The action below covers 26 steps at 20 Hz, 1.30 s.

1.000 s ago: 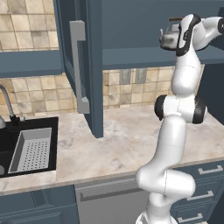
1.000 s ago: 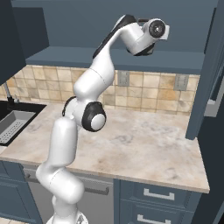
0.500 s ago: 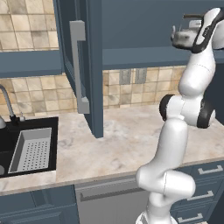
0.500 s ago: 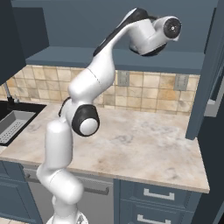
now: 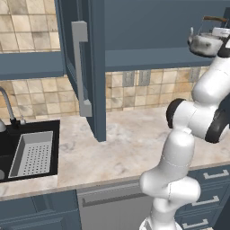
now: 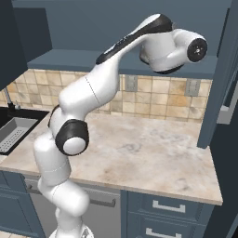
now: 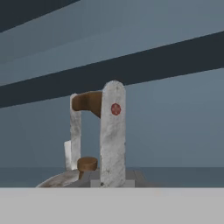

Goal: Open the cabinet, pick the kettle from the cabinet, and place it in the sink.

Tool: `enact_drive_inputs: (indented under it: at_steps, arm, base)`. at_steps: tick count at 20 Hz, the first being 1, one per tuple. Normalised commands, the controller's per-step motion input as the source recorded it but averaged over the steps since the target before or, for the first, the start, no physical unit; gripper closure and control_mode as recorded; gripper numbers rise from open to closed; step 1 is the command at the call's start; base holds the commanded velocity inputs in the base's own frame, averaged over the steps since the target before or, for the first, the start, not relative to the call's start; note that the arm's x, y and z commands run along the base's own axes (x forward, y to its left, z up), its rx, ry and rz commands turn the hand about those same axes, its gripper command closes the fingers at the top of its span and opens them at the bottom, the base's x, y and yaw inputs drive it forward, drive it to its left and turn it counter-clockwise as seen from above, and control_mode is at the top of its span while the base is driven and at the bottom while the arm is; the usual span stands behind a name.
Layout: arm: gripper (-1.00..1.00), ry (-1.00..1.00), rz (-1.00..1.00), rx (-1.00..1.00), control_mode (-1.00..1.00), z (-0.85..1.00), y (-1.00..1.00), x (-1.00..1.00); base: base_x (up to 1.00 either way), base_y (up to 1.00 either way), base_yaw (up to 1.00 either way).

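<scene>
The shiny silver kettle (image 5: pixel 204 44) hangs high at the right, level with the cabinet's floor, above the counter. My gripper (image 5: pixel 218 29) is shut on its arched brown-topped handle (image 7: pixel 89 101). Close up in the hand view stand the handle's silver upright (image 7: pixel 113 140) and the lid knob (image 7: pixel 87 164); my fingertips are hidden there. The dark blue-grey cabinet (image 5: pixel 152 27) is open, its left door (image 5: pixel 96 72) swung out over the counter with a grey bar handle (image 5: pixel 80 67). The right door (image 6: pixel 223 79) is swung out too. The black sink (image 5: pixel 9 148) lies far left, well below.
A white perforated basket (image 5: pixel 31 155) sits in the sink beside the curved tap (image 5: pixel 6 105). The marble counter (image 5: pixel 130 143) runs between sink and arm. Blue drawers (image 6: pixel 169 207) and a dishwasher front (image 5: pixel 108 206) lie below it. The open doors jut into the space over the counter.
The arm has swung to the right and carried the kettle with it, farther from the open left door. The grip has stayed shut.
</scene>
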Motion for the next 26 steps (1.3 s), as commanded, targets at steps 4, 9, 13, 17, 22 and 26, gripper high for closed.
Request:
enact_drive_inputs:
  at_steps: [4, 9, 13, 17, 22, 26]
  arm:
    - [1.0, -0.06, 0.0, -0.05, -1.0, -0.01, 0.0, -0.71]
    - [1.0, -0.04, 0.0, -0.1, -1.0, 0.0, 0.0, -0.7]
    - [1.0, -0.04, 0.0, -0.18, -1.0, -0.01, 0.0, -0.73]
    - [1.0, -0.01, 0.0, -0.19, -1.0, -0.04, 0.0, -0.74]
    - [1.0, 0.0, 0.0, -0.17, -1.0, -0.18, 0.08, -0.73]
    - [1.0, 0.0, 0.0, -0.05, -1.0, -0.35, 0.19, -0.67]
  base:
    - [0.0, 0.0, 0.0]
    - [0.0, 0.0, 0.0]
    - [0.0, 0.0, 0.0]
    - [0.0, 0.0, 0.0]
    - [0.0, 0.0, 0.0]
    - [0.0, 0.0, 0.0]
